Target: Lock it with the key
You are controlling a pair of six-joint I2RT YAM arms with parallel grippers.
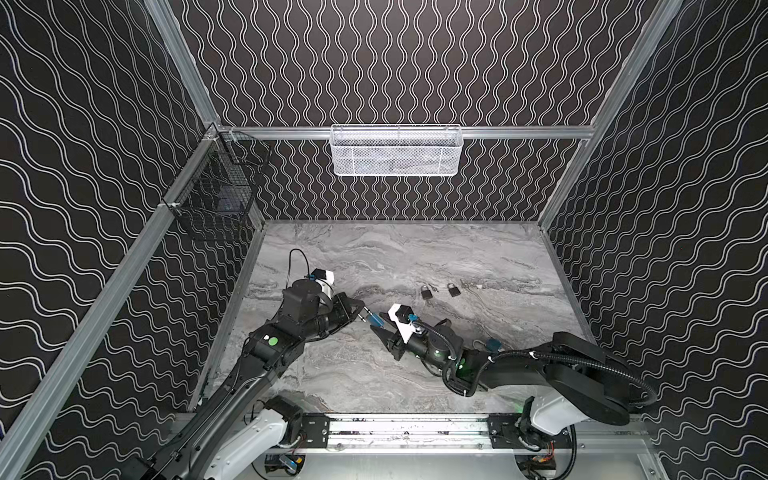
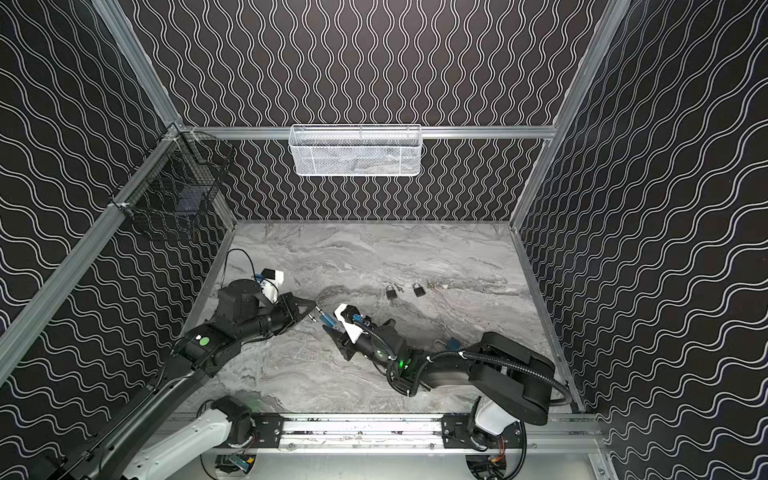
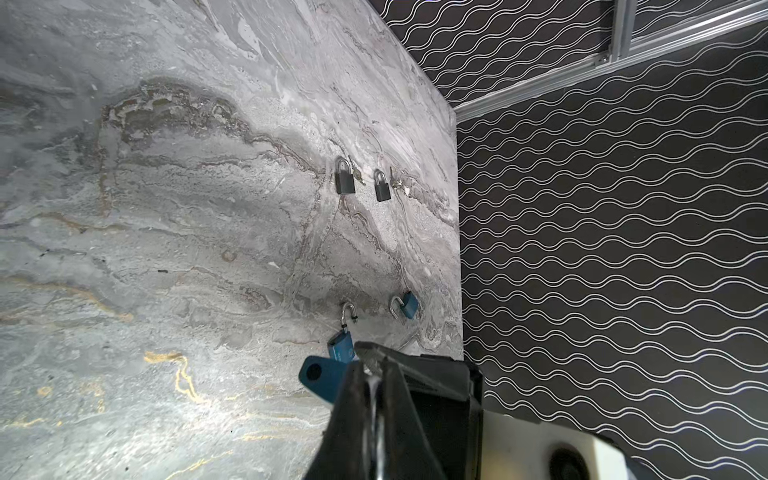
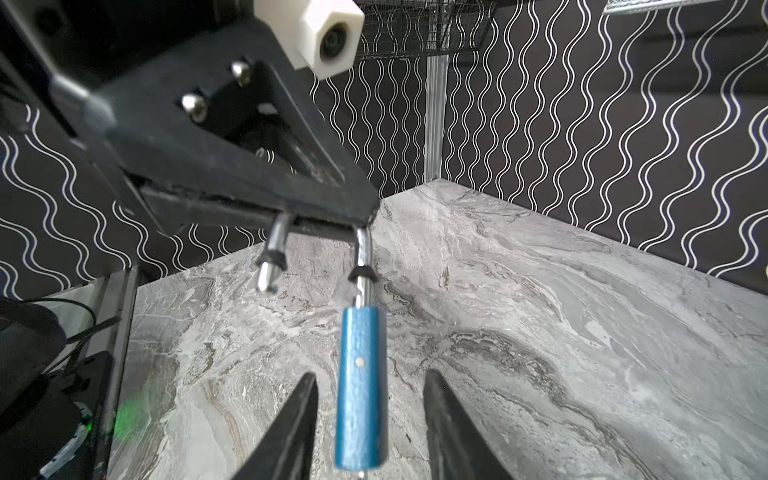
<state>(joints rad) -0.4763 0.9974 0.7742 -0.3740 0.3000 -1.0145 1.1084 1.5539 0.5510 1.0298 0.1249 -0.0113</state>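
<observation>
Marble table (image 1: 374,374) bears two black padlocks (image 1: 426,293) and one blue padlock (image 1: 493,344)

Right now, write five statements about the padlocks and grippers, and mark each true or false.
1. The left gripper holds a blue padlock by its shackle. True.
2. The right gripper is shut on that padlock's body. False: its jaws stand open on either side of the body, with gaps.
3. The held padlock's shackle is closed. False: it is open, and its free end hangs clear of the body.
4. Two black padlocks lie on the table. True.
5. The white mesh basket hangs on the left wall. False: it hangs on the back wall's rail.
</observation>
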